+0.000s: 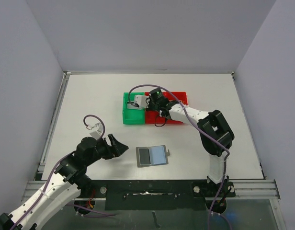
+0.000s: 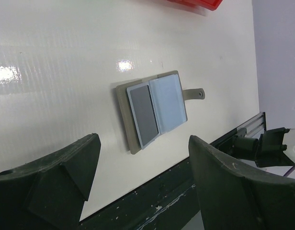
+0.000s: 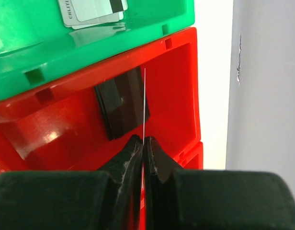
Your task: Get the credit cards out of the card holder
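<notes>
Surface: white table (image 1: 90,96), grey walls behind.
Card holder (image 1: 152,155): lies opened flat near the table's front edge, one half dark, the other bluish-grey, tab toward the right arm.
Left gripper (image 2: 143,138): jaws spread wide, empty, just beside the holder.
Right gripper (image 3: 143,140): jaws pinched on a thin card (image 3: 144,96) seen edge-on, over the red bin (image 3: 178,103).
Red bin contents: black card (image 3: 121,103).
Green bin (image 3: 138,33) contents: silvery card (image 3: 90,12).

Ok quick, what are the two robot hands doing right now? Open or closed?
Left gripper: open, holding nothing.
Right gripper: shut on a thin card, seen edge-on.
</notes>
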Robot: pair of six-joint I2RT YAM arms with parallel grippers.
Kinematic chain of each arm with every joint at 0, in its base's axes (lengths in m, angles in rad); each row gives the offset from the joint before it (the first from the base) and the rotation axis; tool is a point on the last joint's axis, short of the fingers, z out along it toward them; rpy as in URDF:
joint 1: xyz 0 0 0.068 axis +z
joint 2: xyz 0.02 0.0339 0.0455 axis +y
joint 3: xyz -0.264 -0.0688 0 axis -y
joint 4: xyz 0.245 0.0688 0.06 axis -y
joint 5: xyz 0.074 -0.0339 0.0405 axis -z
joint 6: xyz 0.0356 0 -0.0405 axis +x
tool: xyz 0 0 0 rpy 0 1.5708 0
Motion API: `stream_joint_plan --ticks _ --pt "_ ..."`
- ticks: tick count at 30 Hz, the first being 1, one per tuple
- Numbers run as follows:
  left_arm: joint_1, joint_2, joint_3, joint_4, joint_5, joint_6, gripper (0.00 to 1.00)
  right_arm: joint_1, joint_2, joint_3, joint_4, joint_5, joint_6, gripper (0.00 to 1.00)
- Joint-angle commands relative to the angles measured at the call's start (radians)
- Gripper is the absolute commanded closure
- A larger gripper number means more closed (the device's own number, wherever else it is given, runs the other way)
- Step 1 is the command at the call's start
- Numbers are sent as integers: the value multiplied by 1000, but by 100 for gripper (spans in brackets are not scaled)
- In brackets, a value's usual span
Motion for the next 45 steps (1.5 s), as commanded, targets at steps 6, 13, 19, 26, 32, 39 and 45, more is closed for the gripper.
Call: stream_joint_plan --ticks 6,13,19,26,32,39,45 --pt "4 -26 70 -3 -6 -1 27 -13 96 124 36 77 -68 99" --pt "5 -49 69 -8 -8 -9 27 -12 133 146 36 82 -67 94" --pt "4 -52 69 -10 -7 -13 27 -10 128 142 19 72 -60 85" --pt "4 -53 70 -8 -1 -14 27 -10 117 132 -11 43 -45 77" --pt "5 -49 63 4 11 -19 27 -16 113 135 -22 34 -25 70" --pt "5 -34 55 20 29 -19 27 -21 127 137 -25 22 -11 69" --pt "4 -26 52 28 40 -18 27 -28 117 142 -30 -6 13 61"
